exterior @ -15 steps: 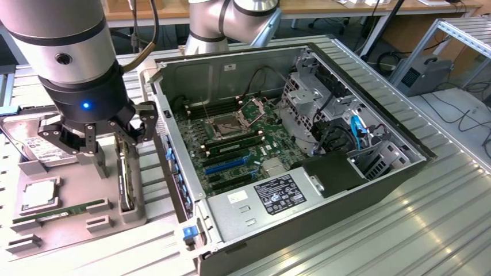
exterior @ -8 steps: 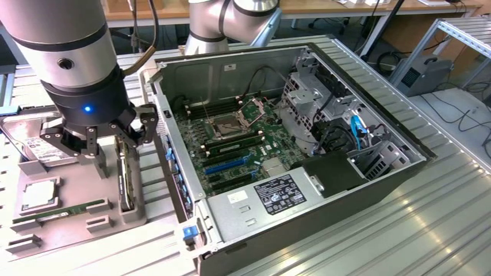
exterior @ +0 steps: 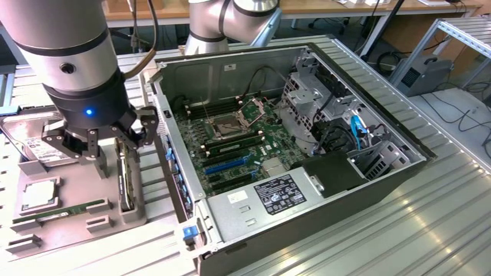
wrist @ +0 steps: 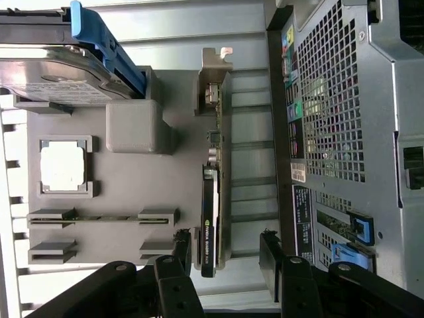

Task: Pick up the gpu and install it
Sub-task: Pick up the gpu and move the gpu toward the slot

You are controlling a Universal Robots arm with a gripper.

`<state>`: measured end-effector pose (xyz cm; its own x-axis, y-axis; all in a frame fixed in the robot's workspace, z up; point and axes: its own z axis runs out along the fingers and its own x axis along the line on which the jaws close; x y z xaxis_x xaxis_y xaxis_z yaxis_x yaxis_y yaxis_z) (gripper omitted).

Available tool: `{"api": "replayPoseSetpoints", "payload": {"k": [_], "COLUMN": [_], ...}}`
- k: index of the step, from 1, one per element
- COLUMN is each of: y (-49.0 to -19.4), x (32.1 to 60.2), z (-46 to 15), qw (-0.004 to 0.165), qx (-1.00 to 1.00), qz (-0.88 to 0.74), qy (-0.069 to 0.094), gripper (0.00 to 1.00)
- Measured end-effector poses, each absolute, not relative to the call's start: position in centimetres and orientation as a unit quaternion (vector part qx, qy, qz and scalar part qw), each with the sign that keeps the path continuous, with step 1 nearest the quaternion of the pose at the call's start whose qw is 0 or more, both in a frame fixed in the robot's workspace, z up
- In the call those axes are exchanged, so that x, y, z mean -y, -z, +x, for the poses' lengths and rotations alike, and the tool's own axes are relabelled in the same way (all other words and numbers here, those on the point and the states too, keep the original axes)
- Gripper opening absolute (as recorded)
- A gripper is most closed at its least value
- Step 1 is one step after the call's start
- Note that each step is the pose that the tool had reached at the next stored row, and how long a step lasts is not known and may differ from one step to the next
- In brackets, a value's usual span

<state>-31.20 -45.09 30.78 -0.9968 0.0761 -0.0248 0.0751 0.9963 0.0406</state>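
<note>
**Ribbed metal table, two loads**

The ribbed metal table [exterior: 445, 230] carries a grey parts tray [exterior: 69, 233] at the exterior view's left, with an open computer case [exterior: 222, 72] just beside it. The tray holds a hard drive [wrist: 46, 83], a processor [wrist: 63, 165], a memory stick [wrist: 99, 217] and the gpu [wrist: 211, 225], which stands on edge nearest the case.

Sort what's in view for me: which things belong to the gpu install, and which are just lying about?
In the job: gpu, on edge in the holder; gripper, open, poised over it; computer case.
Lying about: hard drive; processor; memory stick.
</note>
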Motion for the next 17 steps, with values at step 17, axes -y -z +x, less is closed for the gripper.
{"api": "replayPoseSetpoints", "payload": {"k": [17], "y": [-29.6], "x": [45.1], "z": [-31.2], "qw": [0.013], "qx": [-0.999], "qz": [0.038], "qy": [-0.02], "gripper": [0.54]}}
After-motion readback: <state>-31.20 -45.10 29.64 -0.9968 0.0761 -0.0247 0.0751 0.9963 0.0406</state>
